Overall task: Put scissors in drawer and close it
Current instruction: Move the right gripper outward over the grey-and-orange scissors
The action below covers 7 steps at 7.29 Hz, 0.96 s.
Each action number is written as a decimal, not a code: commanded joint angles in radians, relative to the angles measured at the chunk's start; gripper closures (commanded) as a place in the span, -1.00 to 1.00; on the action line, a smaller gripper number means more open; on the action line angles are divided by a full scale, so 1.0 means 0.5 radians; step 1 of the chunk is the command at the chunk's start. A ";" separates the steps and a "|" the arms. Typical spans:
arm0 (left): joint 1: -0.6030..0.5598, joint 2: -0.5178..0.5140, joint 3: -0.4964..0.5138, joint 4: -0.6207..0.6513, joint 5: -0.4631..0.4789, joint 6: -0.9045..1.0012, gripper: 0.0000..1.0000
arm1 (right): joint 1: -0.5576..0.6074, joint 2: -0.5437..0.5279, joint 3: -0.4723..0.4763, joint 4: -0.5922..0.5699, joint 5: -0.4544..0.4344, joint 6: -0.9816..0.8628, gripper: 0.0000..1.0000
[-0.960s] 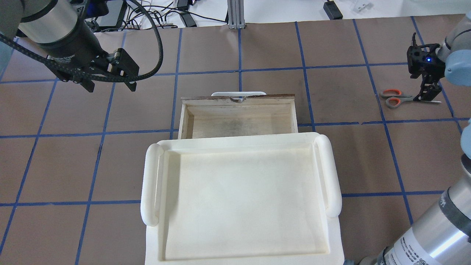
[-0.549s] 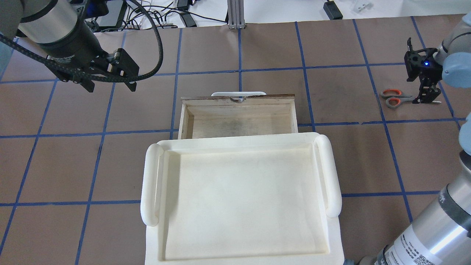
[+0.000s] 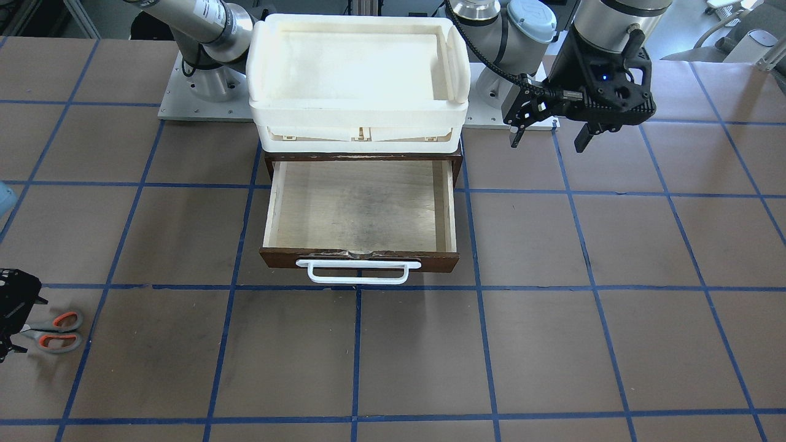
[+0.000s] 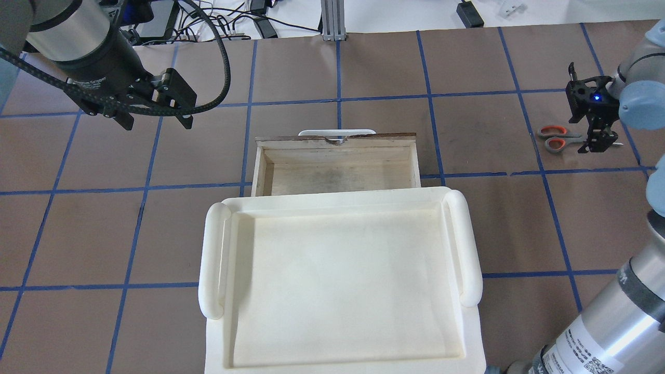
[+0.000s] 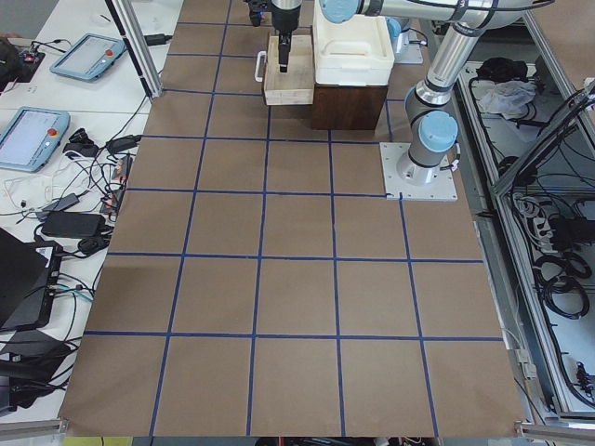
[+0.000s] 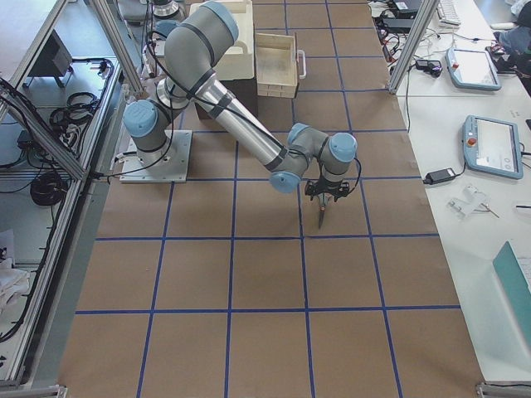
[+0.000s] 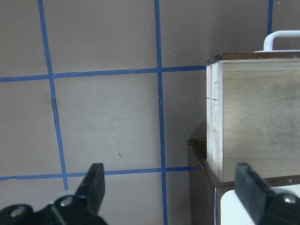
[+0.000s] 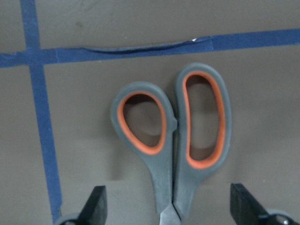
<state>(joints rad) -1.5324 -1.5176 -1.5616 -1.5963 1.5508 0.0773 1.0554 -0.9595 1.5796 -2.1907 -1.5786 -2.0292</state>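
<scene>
Two fingers of the right claw [image 8: 171, 206] stand wide apart, released. The scissors [image 8: 166, 173] lie flat on the desk [image 8: 93, 28] directly under it. The grey neck, where the handles join, is just between the fingers. During the last second this claw has shifted a little toward the handles and seems lower over the scissors. I judge that the grasp is near but not yet made, because the fingers have not closed. Well apart from this claw, toward the robot's left, the drawer [image 4: 384, 136] is pulled out and empty below the white tray [image 4: 470, 249]. Beyond it, the left claw [image 4: 157, 123] hangs released and holds nothing.
</scene>
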 commanded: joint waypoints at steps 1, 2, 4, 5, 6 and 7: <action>0.000 -0.002 0.000 -0.001 0.003 0.002 -1.00 | 0.000 0.017 0.007 -0.058 -0.009 -0.022 -0.85; 0.000 0.001 0.000 -0.001 0.000 0.002 -1.00 | 0.000 0.020 0.007 -0.055 -0.018 -0.037 -0.82; 0.000 -0.002 0.000 0.002 0.000 -0.001 -1.00 | 0.000 0.020 0.007 -0.037 -0.021 -0.043 -0.71; 0.000 -0.002 0.000 -0.001 0.000 -0.001 -1.00 | 0.000 0.017 0.013 -0.046 -0.021 -0.034 -0.67; 0.000 0.001 0.000 0.002 0.000 -0.001 -1.00 | 0.000 0.020 0.025 -0.052 -0.021 -0.031 -0.56; 0.000 0.001 0.000 -0.001 0.000 -0.001 -1.00 | 0.000 0.020 0.025 -0.052 -0.024 -0.031 -0.41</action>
<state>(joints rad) -1.5324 -1.5177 -1.5616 -1.5960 1.5509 0.0768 1.0554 -0.9500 1.5900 -2.2152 -1.5896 -2.0459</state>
